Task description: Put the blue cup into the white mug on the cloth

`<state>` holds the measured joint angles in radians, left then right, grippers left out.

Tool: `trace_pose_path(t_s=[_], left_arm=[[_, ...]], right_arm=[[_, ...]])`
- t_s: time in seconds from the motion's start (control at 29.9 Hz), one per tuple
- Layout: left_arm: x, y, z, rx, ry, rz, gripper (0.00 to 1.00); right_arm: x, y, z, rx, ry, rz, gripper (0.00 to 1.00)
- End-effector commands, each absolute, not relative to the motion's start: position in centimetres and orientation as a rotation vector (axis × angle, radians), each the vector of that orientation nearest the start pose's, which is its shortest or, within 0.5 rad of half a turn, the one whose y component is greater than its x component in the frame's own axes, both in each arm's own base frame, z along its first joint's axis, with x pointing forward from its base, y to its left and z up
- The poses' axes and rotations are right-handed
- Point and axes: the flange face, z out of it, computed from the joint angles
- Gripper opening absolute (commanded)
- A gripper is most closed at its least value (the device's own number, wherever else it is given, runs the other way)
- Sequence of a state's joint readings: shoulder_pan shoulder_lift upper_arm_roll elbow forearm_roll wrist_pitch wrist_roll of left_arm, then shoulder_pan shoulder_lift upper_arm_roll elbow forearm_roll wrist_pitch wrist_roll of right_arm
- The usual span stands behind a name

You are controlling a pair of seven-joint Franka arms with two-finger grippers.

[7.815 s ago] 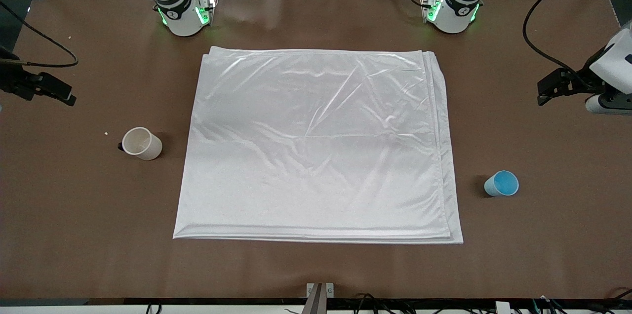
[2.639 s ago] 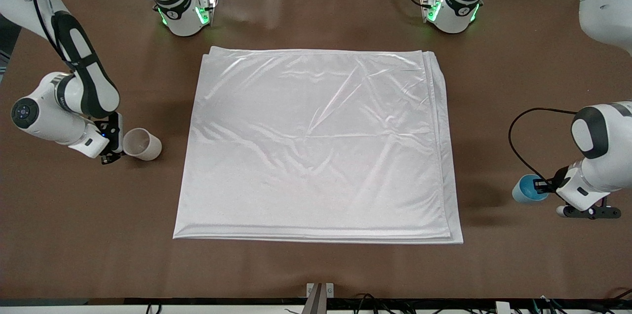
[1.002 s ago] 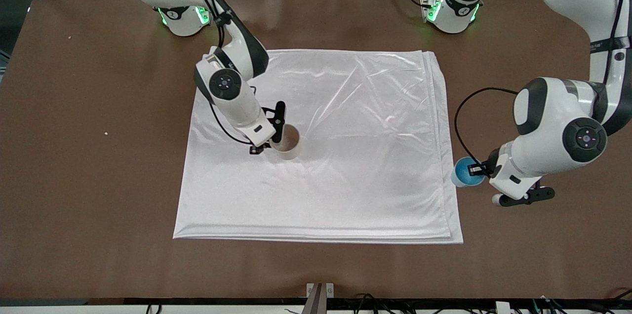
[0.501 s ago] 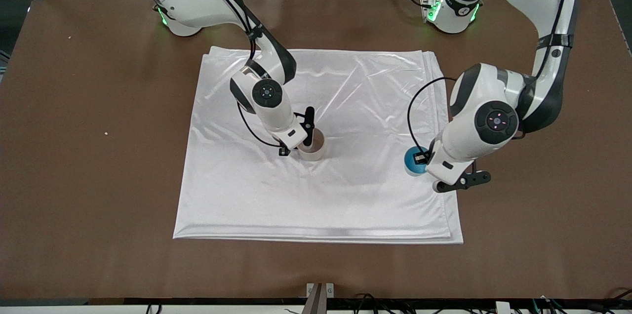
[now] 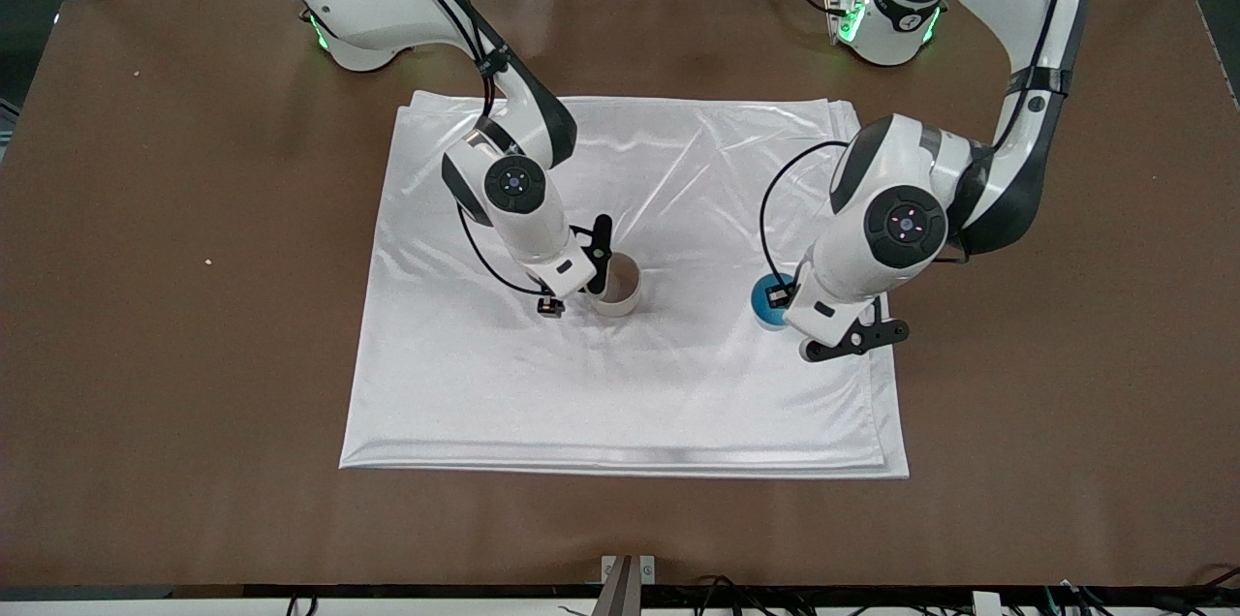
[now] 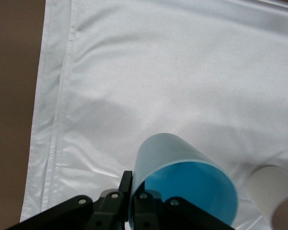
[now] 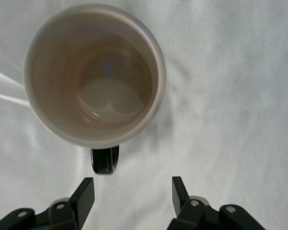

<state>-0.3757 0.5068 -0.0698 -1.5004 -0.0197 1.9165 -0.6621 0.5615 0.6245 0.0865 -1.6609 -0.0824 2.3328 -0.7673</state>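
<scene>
Right wrist view shows what has just changed: my right gripper [image 7: 129,196] has let go of the white mug [image 7: 93,76]. Its fingers now stand apart with the black handle [image 7: 104,160] free in front of them, touching neither. Half a second ago that gripper was clamped at the mug. The mug stands upright on the cloth [image 5: 678,384], near the middle, mouth up and empty. I judge the first half of the job done: the mug is set down on the cloth and ready to receive.

My left gripper [image 5: 781,292] has carried the blue cup [image 5: 770,299] in from the table's edge and now holds it over the cloth, toward the left arm's end, well apart from the mug. In the left wrist view the fingers [image 6: 127,184] are pinched on the cup's rim, 1 inside and 1 outside, and the cup [image 6: 182,179] hangs tilted.

For pose, my right arm reaches down from its base with the wrist angled at the mug [image 5: 616,287], gripper [image 5: 572,292] just beside it. My left arm is folded over, elbow high, wrist pointing toward the mug. I would clear the right gripper before bringing the cup across.
</scene>
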Motion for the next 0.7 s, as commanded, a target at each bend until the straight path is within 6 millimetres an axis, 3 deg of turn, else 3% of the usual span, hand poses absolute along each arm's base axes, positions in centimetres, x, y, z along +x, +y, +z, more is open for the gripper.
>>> trace_pose_path(t_s=[0.0, 0.13, 0.4, 0.53, 0.67], left_arm=[[61.5, -31.2, 37.0, -3.124, -0.396, 0.174, 0.00], [60.9, -33.0, 36.6, -3.120, -0.403, 0.177, 0.00], [58.9, -36.7, 35.7, -3.110, -0.386, 0.189, 0.00], [58.3, -38.2, 36.1, -3.128, -0.357, 0.169, 0.00], [57.8, -39.8, 35.8, -3.145, -0.373, 0.150, 0.00]], right_arm=[[56.1, 37.8, 32.1, -2.469, -1.995, -0.039, 1.00], [56.0, 35.6, 37.5, -2.508, -1.963, -0.022, 1.00], [55.1, 28.9, 48.8, -2.618, -1.848, -0.013, 1.00], [54.2, 25.6, 53.4, -2.696, -1.758, -0.039, 1.00], [54.0, 21.6, 56.5, -2.774, -1.647, -0.045, 1.00]])
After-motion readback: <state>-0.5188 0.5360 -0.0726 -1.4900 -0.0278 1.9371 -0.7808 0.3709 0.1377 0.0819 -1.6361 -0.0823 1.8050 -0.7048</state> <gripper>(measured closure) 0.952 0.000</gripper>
